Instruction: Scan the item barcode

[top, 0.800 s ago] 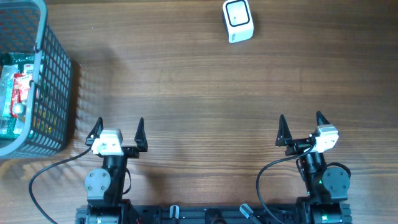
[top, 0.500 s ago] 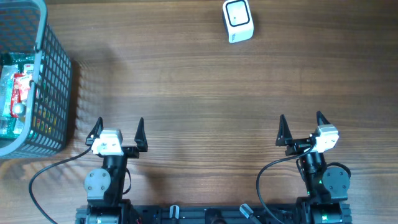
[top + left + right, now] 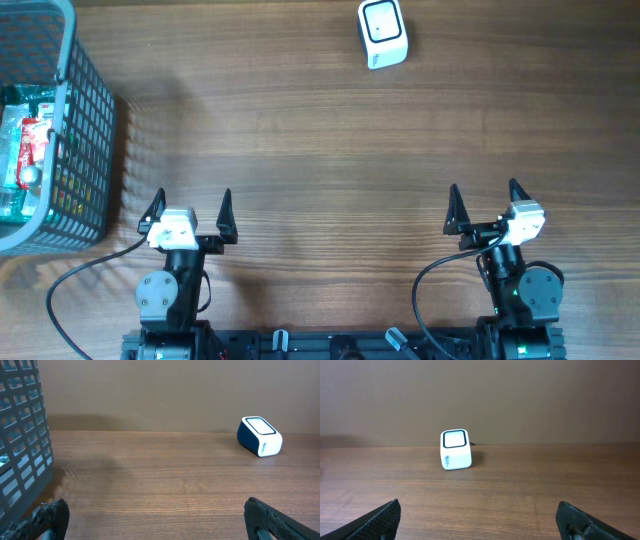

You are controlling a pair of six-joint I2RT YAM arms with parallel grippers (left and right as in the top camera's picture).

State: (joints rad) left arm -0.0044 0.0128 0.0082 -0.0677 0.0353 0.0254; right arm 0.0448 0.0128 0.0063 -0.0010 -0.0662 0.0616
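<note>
Wood-grain table (image 3: 330,150) fills the overhead view. At its near edge the left gripper (image 3: 192,200) and right gripper (image 3: 483,190) sit well apart, both with fingers spread wide and holding nothing. The wrist views catch only their dark tips at the bottom corners. Open wood lies ahead of both. Far left, a grey mesh basket (image 3: 85,150), cut off by the frame, holds packaged items (image 3: 25,140), labels unreadable. A white scanner (image 3: 382,33) stands alone at the far edge.
</note>
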